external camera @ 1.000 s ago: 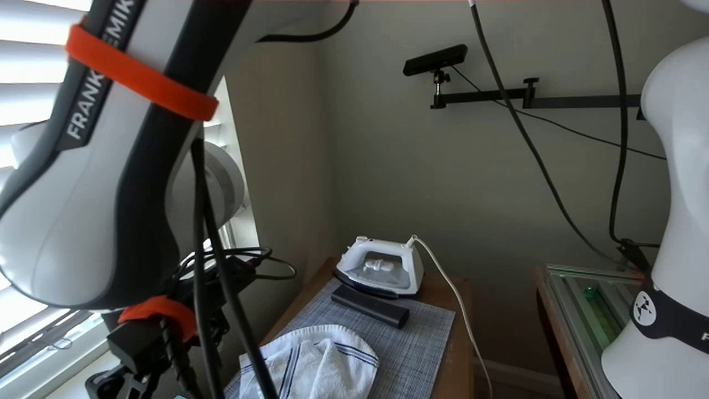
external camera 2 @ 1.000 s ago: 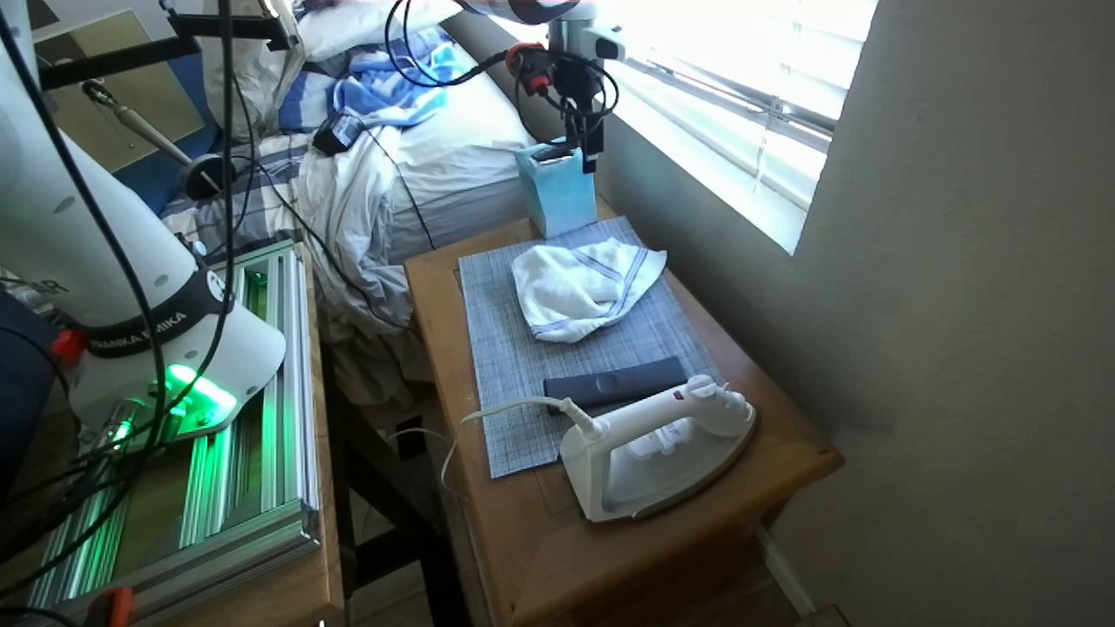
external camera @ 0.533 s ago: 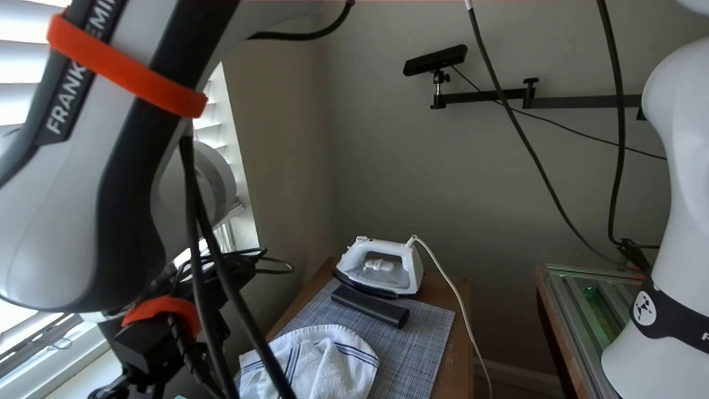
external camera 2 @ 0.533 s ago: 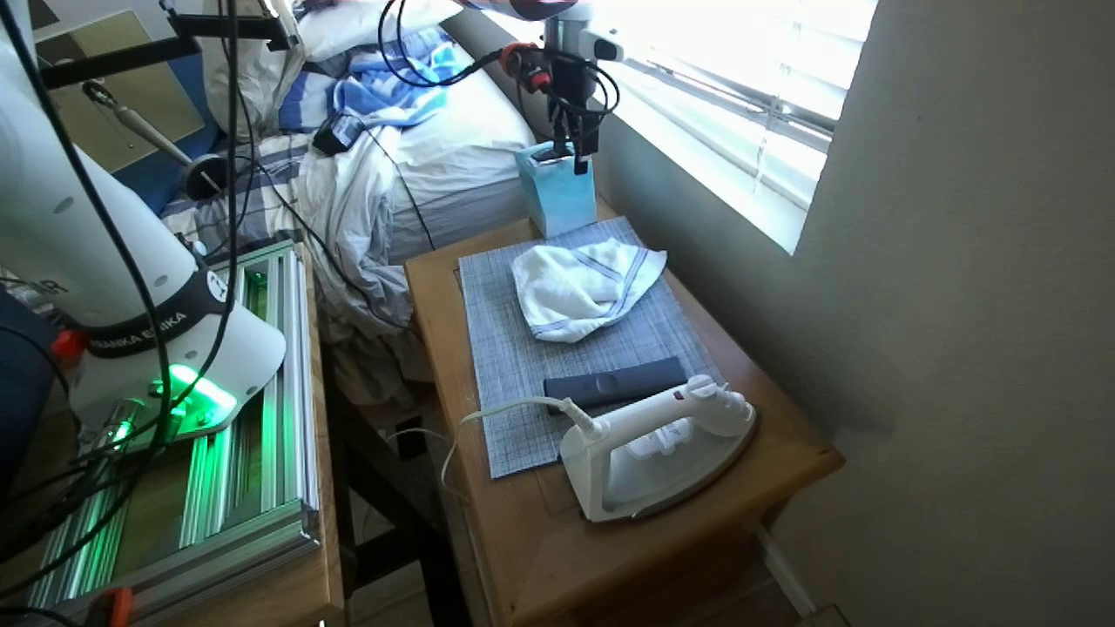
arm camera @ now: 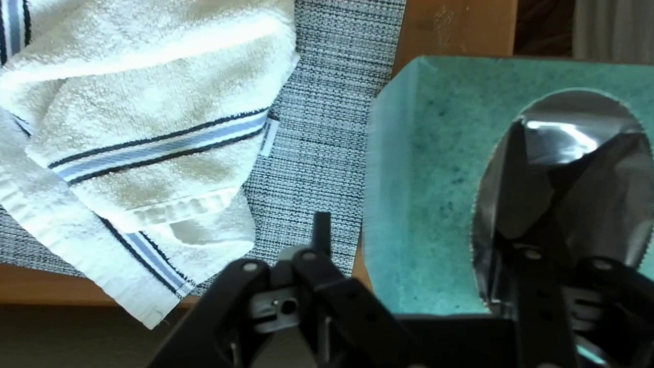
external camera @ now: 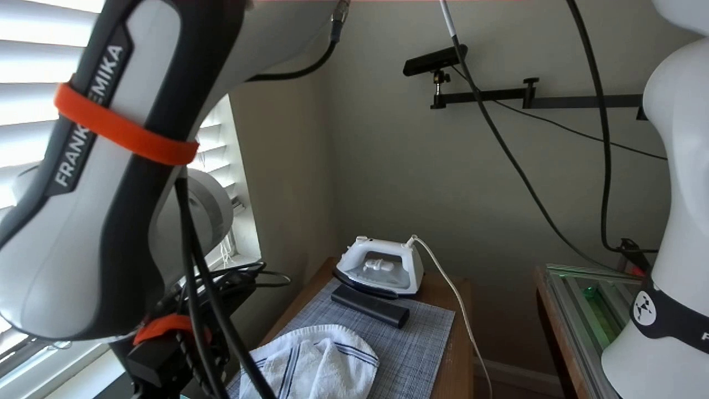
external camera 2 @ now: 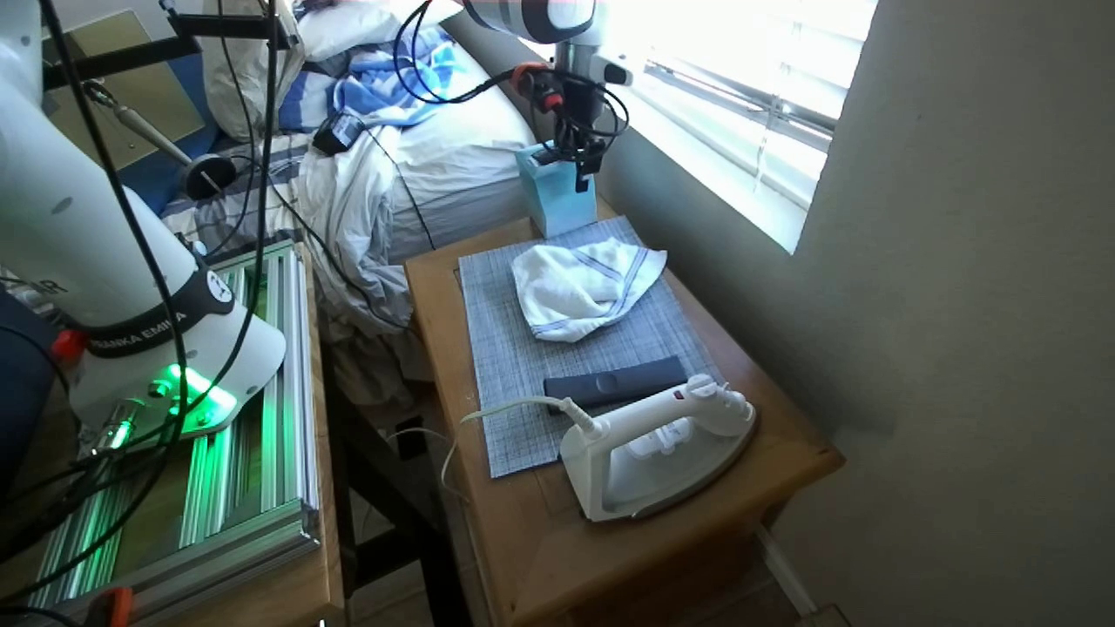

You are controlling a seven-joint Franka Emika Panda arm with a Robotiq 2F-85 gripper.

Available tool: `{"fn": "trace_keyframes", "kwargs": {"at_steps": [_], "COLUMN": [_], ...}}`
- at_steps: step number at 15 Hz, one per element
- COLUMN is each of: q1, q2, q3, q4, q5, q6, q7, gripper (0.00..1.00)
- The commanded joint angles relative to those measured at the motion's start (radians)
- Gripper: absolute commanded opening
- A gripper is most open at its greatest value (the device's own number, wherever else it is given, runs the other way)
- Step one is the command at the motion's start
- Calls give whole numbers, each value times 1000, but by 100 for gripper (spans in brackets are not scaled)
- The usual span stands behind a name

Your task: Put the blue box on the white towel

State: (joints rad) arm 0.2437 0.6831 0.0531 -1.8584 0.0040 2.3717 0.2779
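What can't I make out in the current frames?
Whether the gripper touches the blue box: small and dark in an exterior view, overlapping in the wrist view.
Inside the box's opening: partly behind the gripper, wrist view.
Box's right part: cut off by the wrist view's right edge.
Tag on the white towel: any print too small to read, wrist view.

Pale blue tissue box (external camera 2: pixel 558 202), blue-striped white towel (external camera 2: pixel 579 292).
In the wrist view the tissue box's top shows sea-green with darker flecks, its film (arm camera: pixel 603 199) smoky grey. The towel's blue stripes are edged with thin black lines. The placemat (external camera 2: pixel 514 392) is a grey-blue weave, light and dark threads mixed. The iron (external camera: pixel 379 277) is white with a dark base, the slim bar (external camera 2: pixel 615 383) charcoal, the tool (arm camera: pixel 416 235) black, the table (external camera 2: pixel 527 557) orange-brown.
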Motion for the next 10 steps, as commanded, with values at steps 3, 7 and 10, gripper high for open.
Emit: {"fn": "trace_keyframes", "kwargs": {"at_steps": [3, 7, 10], "q1": [-29, -44, -62], "q2": [38, 9, -20], "q3": [30, 44, 52], "q4": [72, 54, 22], "q5": [35, 56, 75], "q6": [-79, -96, -84], "q7": [-52, -72, -95], "gripper": [21, 0, 1]}}
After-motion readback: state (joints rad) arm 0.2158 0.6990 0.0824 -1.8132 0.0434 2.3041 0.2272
